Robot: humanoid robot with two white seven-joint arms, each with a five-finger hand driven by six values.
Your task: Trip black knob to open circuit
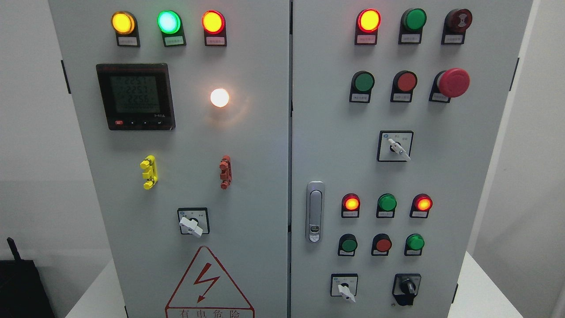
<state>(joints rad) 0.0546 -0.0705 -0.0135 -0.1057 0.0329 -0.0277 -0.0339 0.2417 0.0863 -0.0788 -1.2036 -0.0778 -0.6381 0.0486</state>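
Note:
The black knob (407,288) sits at the bottom right of the grey control cabinet (265,176), on the right door. Its grip stands roughly upright in a black square plate. To its left is a white rotary switch (345,288) with its lever pointing down-right. Neither of my hands nor any arm shows in the head view.
The right door carries lit red lamps (369,20), green and red push buttons, a red mushroom stop button (453,82), another white selector (397,147) and a door latch (314,211). The left door has a meter (135,96), lamps and a white selector (192,224). A black object (22,287) stands lower left.

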